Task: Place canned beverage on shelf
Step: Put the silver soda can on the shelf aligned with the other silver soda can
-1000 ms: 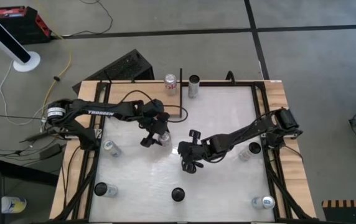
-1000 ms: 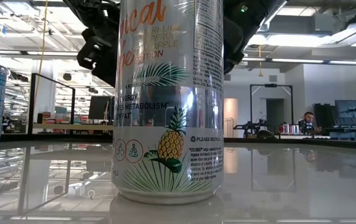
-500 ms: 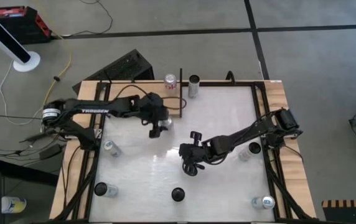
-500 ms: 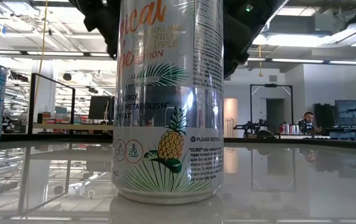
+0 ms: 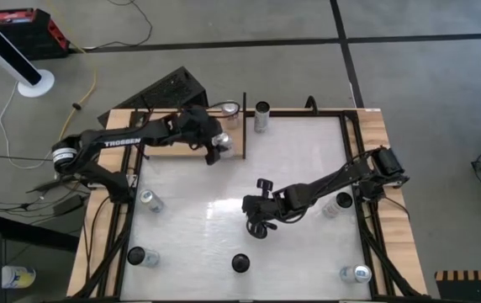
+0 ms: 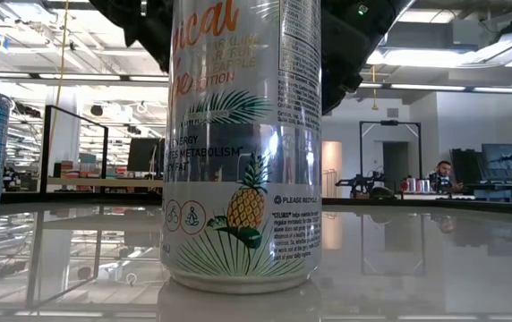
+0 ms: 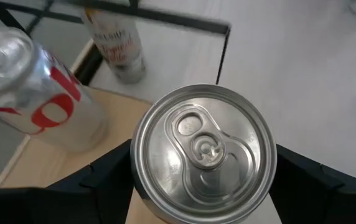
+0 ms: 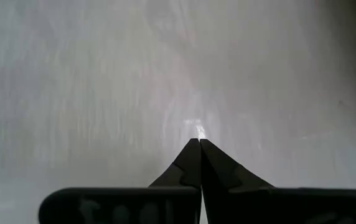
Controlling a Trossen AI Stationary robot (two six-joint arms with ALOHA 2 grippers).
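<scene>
Left arm is reaching across to the far-left corner of the counter (image 5: 224, 227). Left gripper (image 5: 215, 148) is gripping a silver can (image 7: 203, 152) by its sides, both fingers (image 7: 103, 180) pressing the body, pull-tab top facing the wrist cam. Can is sitting over the pale wooden shelf (image 5: 169, 150), near its black upright (image 5: 245, 126). Whether the can's base is touching the board – can't tell.

On the shelf just beside it: a red-and-white can (image 7: 38, 93) is standing. Past the upright, a slim can (image 5: 261, 116) is standing on the counter's far edge.

Mid-counter: right gripper (image 5: 257, 225) is hanging low over bare white top, fingers pinched fully together w/ nothing between them.

Other cans are standing scattered round the counter: one at left edge (image 5: 150, 199), two dark ones along the near side (image 5: 136, 256) (image 5: 240, 263), two at right (image 5: 339, 203) (image 5: 359, 273). Low cam is mostly filled by a pineapple-print can (image 6: 243, 143).
</scene>
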